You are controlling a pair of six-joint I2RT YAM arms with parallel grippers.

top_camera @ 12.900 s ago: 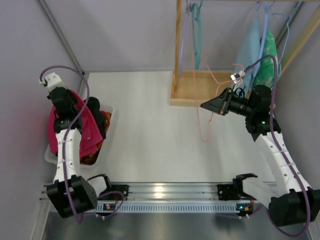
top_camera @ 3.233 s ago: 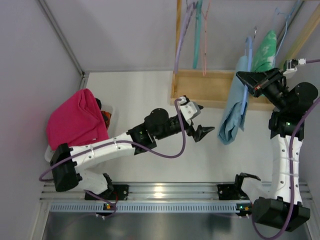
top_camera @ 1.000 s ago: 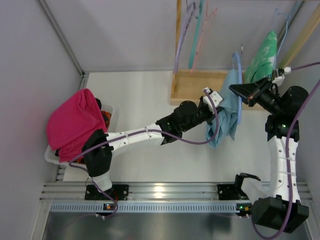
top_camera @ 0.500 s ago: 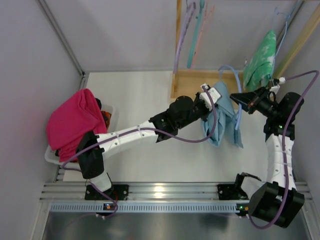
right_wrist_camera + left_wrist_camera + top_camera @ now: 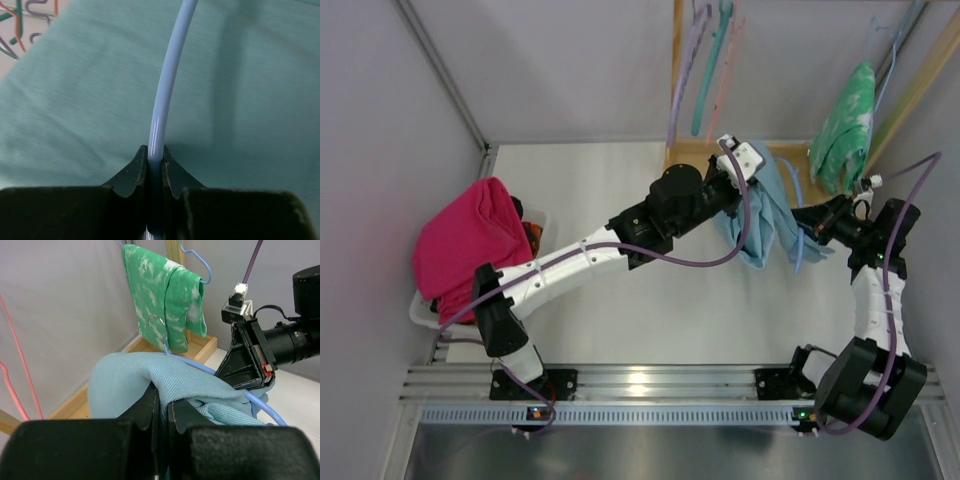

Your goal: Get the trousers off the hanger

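The light blue trousers [image 5: 760, 215] hang bunched over a pale blue hanger [image 5: 798, 245] above the table's right side. My left gripper [image 5: 752, 172] is shut on a fold of the trousers [image 5: 150, 380] near the wooden rack. My right gripper [image 5: 807, 222] is shut on the hanger's wire [image 5: 167, 95], with trouser cloth [image 5: 90, 100] filling the background behind it. In the left wrist view the hanger [image 5: 240, 390] curves out of the cloth toward the right gripper [image 5: 250, 357].
A wooden rack [image 5: 680, 150] stands at the back with several empty hangers [image 5: 705, 60]. Green patterned trousers [image 5: 845, 115] hang at the back right. A white bin [image 5: 425, 310] at the left holds a magenta garment [image 5: 465, 245].
The left arm has pulled the trousers up and back toward the rack. The right gripper has dropped lower and moved right with the hanger, so cloth and hanger are spreading apart.
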